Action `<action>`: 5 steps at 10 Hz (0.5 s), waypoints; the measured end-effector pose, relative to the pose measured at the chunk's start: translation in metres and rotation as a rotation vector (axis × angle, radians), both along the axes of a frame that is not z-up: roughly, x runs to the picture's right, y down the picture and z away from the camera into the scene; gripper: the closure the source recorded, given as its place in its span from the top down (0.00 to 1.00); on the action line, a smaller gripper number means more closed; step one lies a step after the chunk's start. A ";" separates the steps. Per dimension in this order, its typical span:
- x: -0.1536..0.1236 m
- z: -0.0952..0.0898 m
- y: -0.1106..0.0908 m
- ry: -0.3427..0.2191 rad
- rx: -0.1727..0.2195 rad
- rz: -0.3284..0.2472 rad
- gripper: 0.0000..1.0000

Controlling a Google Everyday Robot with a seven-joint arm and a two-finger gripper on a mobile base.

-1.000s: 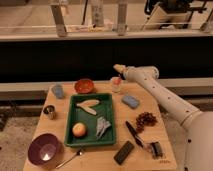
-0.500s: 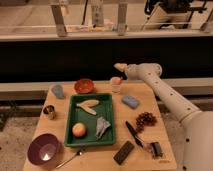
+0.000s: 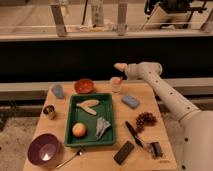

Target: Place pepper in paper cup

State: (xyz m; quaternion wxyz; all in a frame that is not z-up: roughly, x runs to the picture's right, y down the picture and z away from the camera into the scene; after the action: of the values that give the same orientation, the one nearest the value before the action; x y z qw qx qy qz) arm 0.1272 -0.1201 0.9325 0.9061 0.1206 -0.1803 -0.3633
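The pale paper cup (image 3: 116, 85) stands at the back of the wooden table, right of the orange bowl (image 3: 84, 86). A small red-orange pepper (image 3: 117, 79) pokes out of the cup's top. My gripper (image 3: 120, 66) hangs just above the cup, reaching in from the right on the white arm. It is apart from the pepper.
A green tray (image 3: 107, 100) holds a round yellow-red fruit (image 3: 79, 130), pale slices (image 3: 89, 105) and a grey wrapper (image 3: 102, 126). Around it are a metal tin (image 3: 49, 111), a purple bowl (image 3: 44, 150), a spoon (image 3: 70, 159), a blue sponge (image 3: 130, 101), grapes (image 3: 145, 119) and a black bar (image 3: 124, 152).
My gripper has barely moved above the cup. The pepper stays in the cup.
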 end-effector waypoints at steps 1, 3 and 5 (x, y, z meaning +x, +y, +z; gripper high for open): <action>-0.001 0.000 0.000 -0.001 0.000 -0.001 0.80; -0.001 0.000 0.000 -0.001 0.000 -0.001 0.80; -0.002 0.000 0.000 -0.002 0.000 -0.002 0.80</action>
State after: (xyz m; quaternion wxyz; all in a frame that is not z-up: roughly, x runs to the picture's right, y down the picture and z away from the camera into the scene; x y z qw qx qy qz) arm 0.1254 -0.1199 0.9327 0.9057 0.1205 -0.1812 -0.3638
